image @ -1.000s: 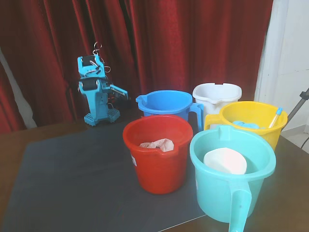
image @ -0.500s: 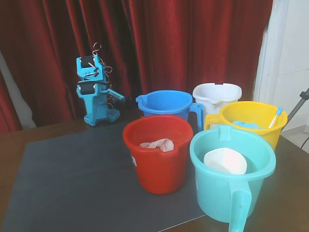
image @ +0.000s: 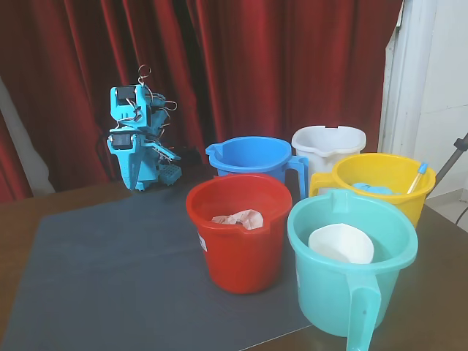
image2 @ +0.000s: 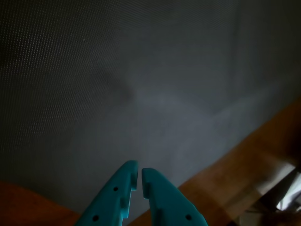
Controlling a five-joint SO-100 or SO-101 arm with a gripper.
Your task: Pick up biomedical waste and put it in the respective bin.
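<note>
Blue syringe [image: 417, 178] leaning inside the yellow bucket [image: 380, 170].
Hand [image2: 139, 172] pressed together, holding nothing, low over the grey mat [image2: 141, 70], well apart from the buckets.

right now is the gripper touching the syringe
Apart. The fixed view shows the syringe leaning inside the yellow bucket, while the arm sits folded far across the mat; the wrist view shows the gripper shut on nothing.
</note>
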